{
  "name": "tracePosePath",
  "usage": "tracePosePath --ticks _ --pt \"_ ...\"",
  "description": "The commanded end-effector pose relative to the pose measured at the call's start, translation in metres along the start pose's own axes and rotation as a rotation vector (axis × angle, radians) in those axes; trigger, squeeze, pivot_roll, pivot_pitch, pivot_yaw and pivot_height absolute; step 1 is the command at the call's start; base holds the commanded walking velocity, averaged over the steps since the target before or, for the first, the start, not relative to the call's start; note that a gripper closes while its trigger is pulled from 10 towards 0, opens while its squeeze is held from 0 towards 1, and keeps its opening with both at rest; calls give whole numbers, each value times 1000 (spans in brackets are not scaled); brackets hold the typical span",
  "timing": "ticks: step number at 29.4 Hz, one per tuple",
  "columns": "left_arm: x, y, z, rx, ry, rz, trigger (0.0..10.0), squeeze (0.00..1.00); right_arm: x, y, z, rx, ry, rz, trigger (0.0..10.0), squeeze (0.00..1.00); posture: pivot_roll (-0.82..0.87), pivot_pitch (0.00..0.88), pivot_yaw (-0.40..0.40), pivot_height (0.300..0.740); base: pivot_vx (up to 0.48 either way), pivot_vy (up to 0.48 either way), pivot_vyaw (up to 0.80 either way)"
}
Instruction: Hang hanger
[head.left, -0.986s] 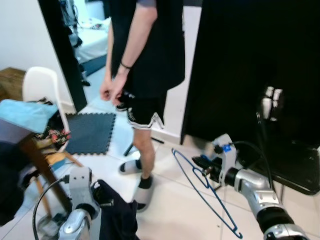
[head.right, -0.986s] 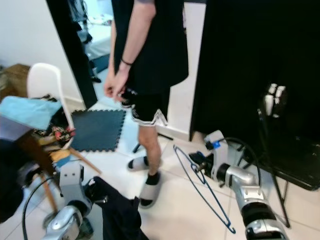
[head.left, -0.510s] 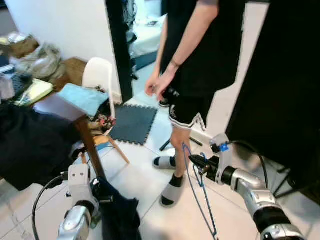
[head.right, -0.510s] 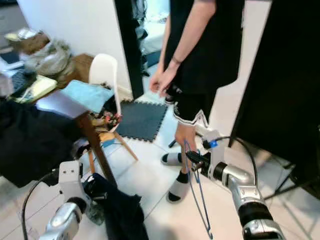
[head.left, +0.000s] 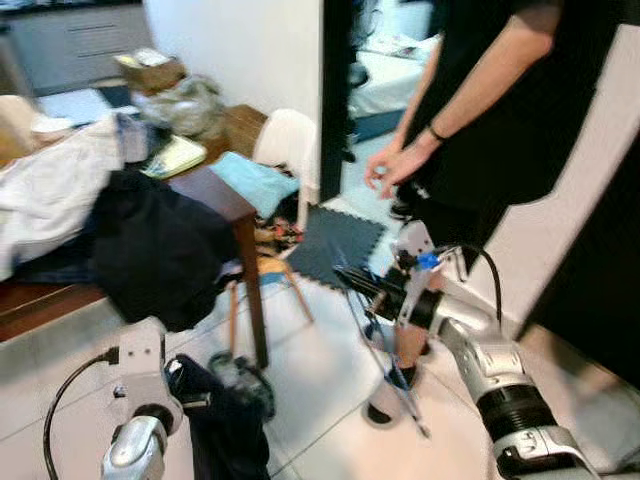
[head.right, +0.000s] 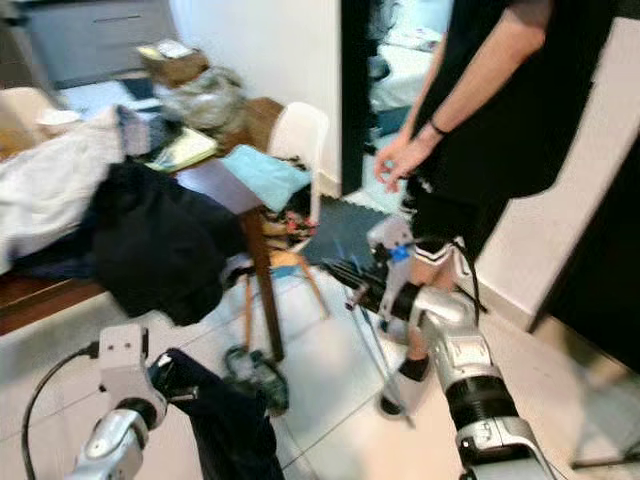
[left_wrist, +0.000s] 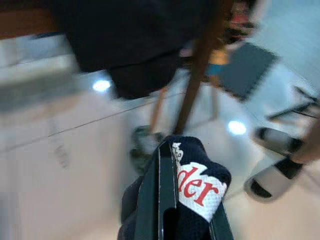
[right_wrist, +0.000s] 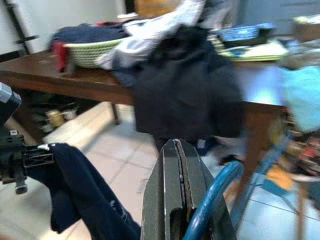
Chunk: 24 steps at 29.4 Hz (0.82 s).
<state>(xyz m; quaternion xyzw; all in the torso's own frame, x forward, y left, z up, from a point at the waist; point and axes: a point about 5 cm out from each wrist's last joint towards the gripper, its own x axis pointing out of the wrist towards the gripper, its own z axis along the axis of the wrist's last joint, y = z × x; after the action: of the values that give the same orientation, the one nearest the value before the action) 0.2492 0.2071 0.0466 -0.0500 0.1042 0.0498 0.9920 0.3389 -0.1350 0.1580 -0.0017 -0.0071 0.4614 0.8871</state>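
We are carrying the blue hanger (head.left: 385, 355) in the right tool (head.left: 352, 281), whose fingers are clamped together on its wire, as the right wrist view shows; the hanger is dangling below the tool toward the floor (head.left: 320, 390), just in front of the person's (head.left: 500, 120) sandalled foot (head.left: 385, 400). The left tool (left_wrist: 167, 200) is pinched on a dark garment (head.left: 225, 425) with red lettering, held low. Over the last second the whole head view has been sweeping leftward: the black wardrobe side has slid toward the right edge of frame and a tabletop (head.left: 215, 190) heaped with clothes is now coming into view, left of the white chair and dark floor mat. We read this as camera motion from turning, not object motion. Judgement: no rail is in sight, so hanging is not yet underway; we are turning away with both items secured.
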Motion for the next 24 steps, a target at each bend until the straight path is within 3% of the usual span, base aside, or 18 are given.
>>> tracePosePath --ticks 1,6,12,15,17,24 --pt "0 1 7 17 -34 11 10000 0 4 4 6 -5 -15 33 10000 0 5 0 -20 740 0 0 800" --pt "1 7 28 21 -117 66 10000 0 19 19 25 -41 -59 117 10000 0 20 0 -37 740 0 0 800" --pt "0 7 35 30 -142 55 10000 0 33 32 39 -64 -96 166 10000 0 23 0 -38 740 81 0 800" --pt "0 5 33 40 -133 52 10000 0 38 34 42 -73 -103 169 10000 0 24 0 -40 740 284 0 800" --pt "0 4 31 37 -124 49 10000 0 42 28 43 -128 -96 100 10000 0 26 0 -43 740 480 0 0" --pt "0 1 31 36 -114 40 10000 0 47 22 57 -153 -99 50 10000 0 21 0 -40 740 480 0 0"
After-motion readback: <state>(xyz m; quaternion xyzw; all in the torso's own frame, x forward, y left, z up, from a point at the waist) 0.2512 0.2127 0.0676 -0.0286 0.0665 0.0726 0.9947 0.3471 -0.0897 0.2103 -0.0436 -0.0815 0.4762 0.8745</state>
